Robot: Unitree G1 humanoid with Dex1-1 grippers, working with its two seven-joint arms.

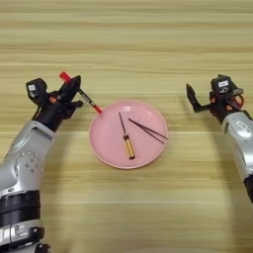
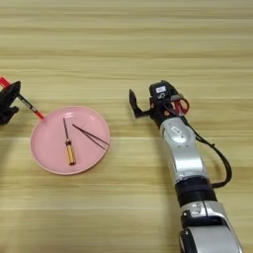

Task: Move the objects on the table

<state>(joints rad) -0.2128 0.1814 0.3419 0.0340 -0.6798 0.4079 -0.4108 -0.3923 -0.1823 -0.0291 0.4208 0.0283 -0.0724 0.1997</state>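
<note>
My left gripper (image 1: 74, 93) is shut on a slim red marker pen (image 1: 91, 103), held slanted just left of a pink plate (image 1: 105, 139). The pen's red cap points up-left, and its lower red tip reaches the plate's left rim. Thin black tweezers (image 1: 148, 130) lie on the plate, with a small orange-handled screwdriver (image 1: 128, 144) to their left. My right gripper (image 2: 132, 102) hovers over the bare table (image 1: 128, 49) well to the right of the plate, holding nothing.
The right arm's silver forearm (image 2: 183, 148) runs down the right side with a black cable looping beside it. My left forearm (image 1: 24, 158) lies along the left edge. Wooden table top stretches beyond and in front of the plate.
</note>
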